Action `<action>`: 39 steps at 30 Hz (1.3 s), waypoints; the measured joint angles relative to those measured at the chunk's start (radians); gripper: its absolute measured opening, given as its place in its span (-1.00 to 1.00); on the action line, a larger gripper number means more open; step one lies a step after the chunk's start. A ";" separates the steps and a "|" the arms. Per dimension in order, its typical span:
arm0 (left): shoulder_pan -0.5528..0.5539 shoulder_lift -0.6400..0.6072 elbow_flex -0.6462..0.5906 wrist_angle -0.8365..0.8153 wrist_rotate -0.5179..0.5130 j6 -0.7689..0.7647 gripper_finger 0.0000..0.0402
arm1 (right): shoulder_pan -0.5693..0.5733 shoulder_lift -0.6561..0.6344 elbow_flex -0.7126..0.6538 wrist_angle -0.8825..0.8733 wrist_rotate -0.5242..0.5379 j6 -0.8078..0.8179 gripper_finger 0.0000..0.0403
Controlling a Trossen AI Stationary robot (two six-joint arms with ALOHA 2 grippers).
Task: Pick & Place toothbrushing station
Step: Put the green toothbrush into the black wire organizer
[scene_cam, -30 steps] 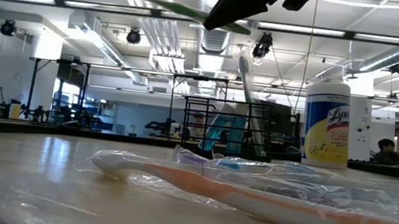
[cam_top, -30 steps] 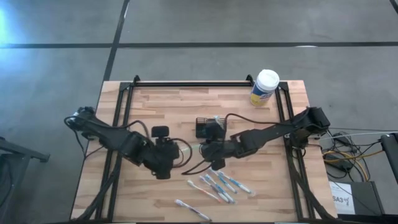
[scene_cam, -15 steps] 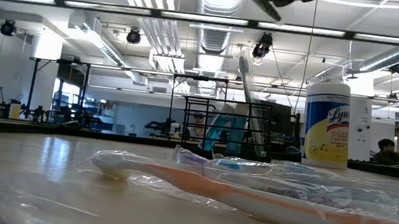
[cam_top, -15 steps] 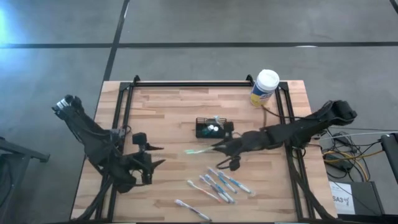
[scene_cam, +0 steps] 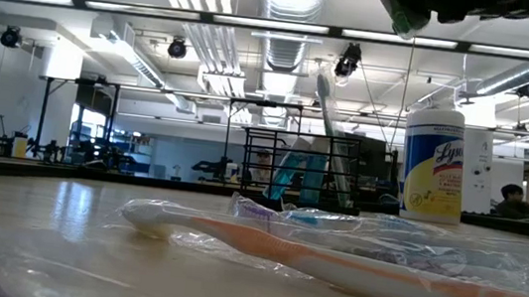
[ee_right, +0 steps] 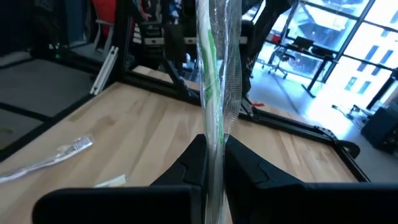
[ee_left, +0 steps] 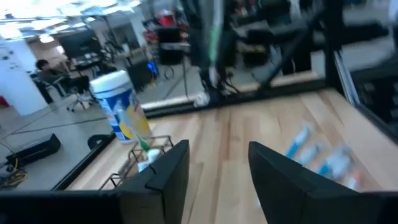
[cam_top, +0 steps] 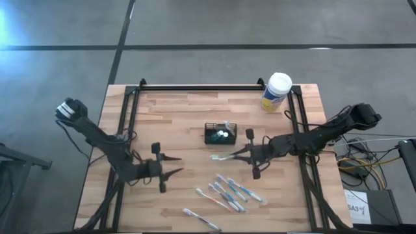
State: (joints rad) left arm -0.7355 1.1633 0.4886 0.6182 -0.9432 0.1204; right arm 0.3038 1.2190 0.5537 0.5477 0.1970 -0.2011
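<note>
Standing at the tabletop and reading left to right: the left gripper (cam_top: 170,165) hangs over the left half of the tabletop, toward the near edge, fingers (ee_left: 168,171) spread apart and holding nothing. At the middle of the tabletop sits the caddy (cam_top: 220,133), upright, with a few items already standing in it. Just right of centre, the right gripper (cam_top: 242,155) has its fingers pressed together on a wrapped green toothbrush (cam_top: 223,156), which sticks out toward the centre. The caddy lies just beyond that toothbrush tip, on the far side, near but apart from it; it is well apart from the left gripper. More wrapped toothbrushes (cam_top: 231,192) lie loose near the near edge, and a white-lidded canister (cam_top: 276,91) stands at the far right corner.

Risk, in my judgement: the grip is on slippery wrapping at one end, so the toothbrush could swivel or slide out. A low approach could nudge or tip the light caddy.
</note>
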 joint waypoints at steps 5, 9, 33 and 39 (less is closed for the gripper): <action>0.068 0.007 -0.047 0.143 0.006 -0.046 -0.19 | 0.000 0.000 -0.012 0.025 -0.018 0.005 -0.88; 0.139 0.058 -0.001 0.056 0.140 -0.047 -0.12 | 0.000 0.025 -0.003 0.074 -0.048 -0.005 -0.89; 0.300 0.389 0.473 0.107 0.501 0.192 0.16 | 0.010 0.178 0.006 0.370 -0.092 -0.151 -0.89; 0.322 0.402 0.505 0.107 0.564 0.201 0.10 | 0.008 0.201 0.013 0.381 -0.092 -0.153 -0.89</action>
State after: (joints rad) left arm -0.4138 1.5650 0.9939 0.7250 -0.3795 0.3211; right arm 0.3122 1.4201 0.5667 0.9283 0.1051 -0.3542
